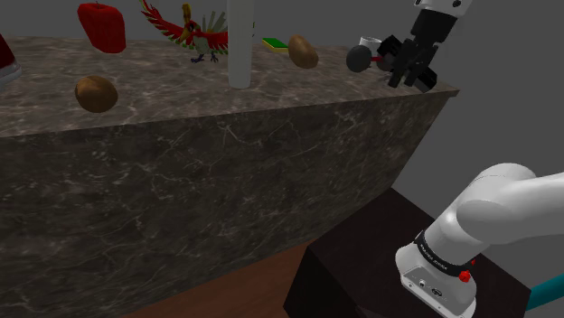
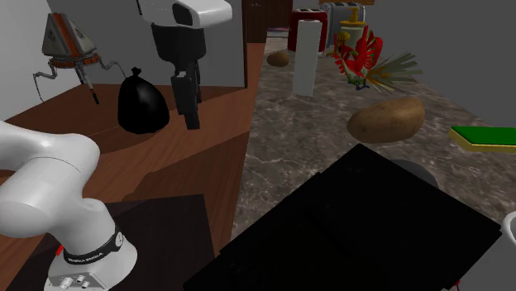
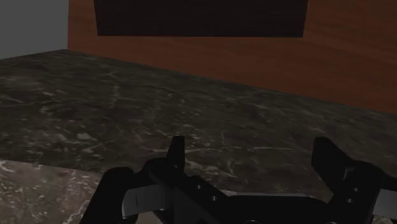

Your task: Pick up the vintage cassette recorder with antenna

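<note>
The cassette recorder point(image 2: 355, 223) is a flat, all-black box lying large in the foreground of the second exterior view. In the shoulder view the recorder point(image 1: 361, 60) is a small dark shape near the counter's far right corner, beside a white mug point(image 1: 369, 42). My gripper point(image 1: 409, 78) hangs in front of it, out past the counter's front edge, open and holding nothing. The second exterior view has the gripper point(image 2: 188, 116) up by the counter's edge, left of the recorder. In the wrist view the fingers point(image 3: 177, 153) stand wide apart above dark marble, with a black shape low between them.
The marble counter point(image 1: 181, 99) carries two potatoes point(image 1: 96, 93) point(image 1: 303, 51), a red and green bird figure point(image 1: 192, 32), a white upright column point(image 1: 239, 45), a green and yellow sponge point(image 1: 276, 42) and a red object point(image 1: 101, 25). A black bag point(image 2: 142, 103) sits on the wooden floor.
</note>
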Available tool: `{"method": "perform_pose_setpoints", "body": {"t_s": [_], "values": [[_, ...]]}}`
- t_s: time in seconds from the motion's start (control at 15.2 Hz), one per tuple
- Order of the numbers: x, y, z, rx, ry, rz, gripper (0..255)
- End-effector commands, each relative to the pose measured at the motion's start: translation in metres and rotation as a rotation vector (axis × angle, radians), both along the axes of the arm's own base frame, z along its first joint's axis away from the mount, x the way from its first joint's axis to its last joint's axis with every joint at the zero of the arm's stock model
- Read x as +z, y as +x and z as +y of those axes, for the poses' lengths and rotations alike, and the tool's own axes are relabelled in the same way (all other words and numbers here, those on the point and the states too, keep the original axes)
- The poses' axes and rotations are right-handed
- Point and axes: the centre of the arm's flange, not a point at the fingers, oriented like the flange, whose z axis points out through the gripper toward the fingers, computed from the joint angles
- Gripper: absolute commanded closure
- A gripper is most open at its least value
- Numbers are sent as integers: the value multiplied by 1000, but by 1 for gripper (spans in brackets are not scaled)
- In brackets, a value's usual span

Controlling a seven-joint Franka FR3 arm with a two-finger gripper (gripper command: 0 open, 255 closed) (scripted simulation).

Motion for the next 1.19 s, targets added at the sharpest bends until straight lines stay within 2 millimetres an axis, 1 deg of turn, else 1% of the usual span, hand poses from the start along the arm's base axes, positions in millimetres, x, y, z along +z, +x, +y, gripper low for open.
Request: {"method": "perform_pose_setpoints", "body": {"t_s": [0.0,0.26,0.53,0.79,1.12], "values": [[0,0,0,0,0,0,0],[-3,51,0,-120,-189,43,0],[-8,101,-6,-240,-377,86,0],[-13,149,-20,-361,-566,130,0],[-18,207,-46,-511,-802,184,0]]}}
